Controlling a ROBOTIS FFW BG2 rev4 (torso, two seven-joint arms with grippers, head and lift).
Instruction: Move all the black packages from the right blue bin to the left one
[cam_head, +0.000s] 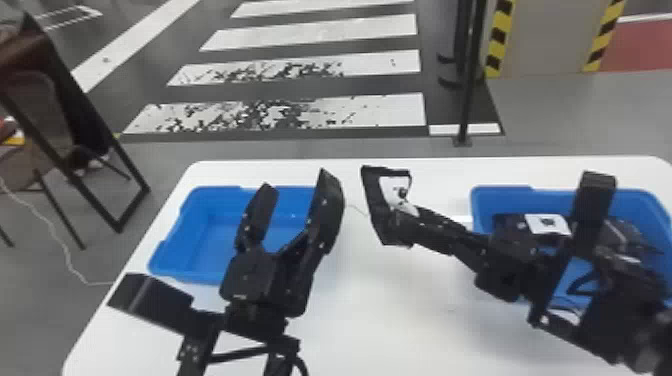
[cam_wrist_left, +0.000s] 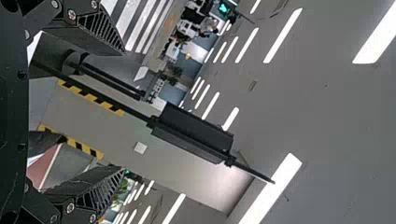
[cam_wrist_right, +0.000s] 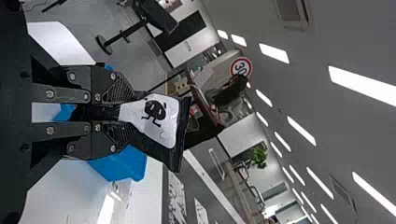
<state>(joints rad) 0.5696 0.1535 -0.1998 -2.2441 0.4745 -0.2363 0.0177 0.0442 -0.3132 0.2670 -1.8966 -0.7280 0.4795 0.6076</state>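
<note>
Two blue bins stand on one white desk (cam_head: 400, 325), with two grippers over it. On the left is the left bin (cam_head: 187, 245). The left gripper (cam_head: 298, 186) comes in front of and above it, partly covering its right side in the head view; its jaws stand wide apart, with nothing between them.

Right of it, the right gripper (cam_head: 417, 226) has its jaws clamped on one black package (cam_head: 376, 217), holding it up between the two bins. This package is glossy and flat, pinched narrow at the jaws and flaring to a broad, straight far edge. Its white label (cam_wrist_right: 156, 115) bears a black cartoon figure with thin limbs.

Farthest right is the right bin (cam_head: 505, 197), partly behind the right arm (cam_head: 510, 267). At least two more black packages (cam_head: 510, 223) lie inside; one shows a white label with a dark mark, another has a shiny, creased surface. Their exact number cannot be told.
</note>
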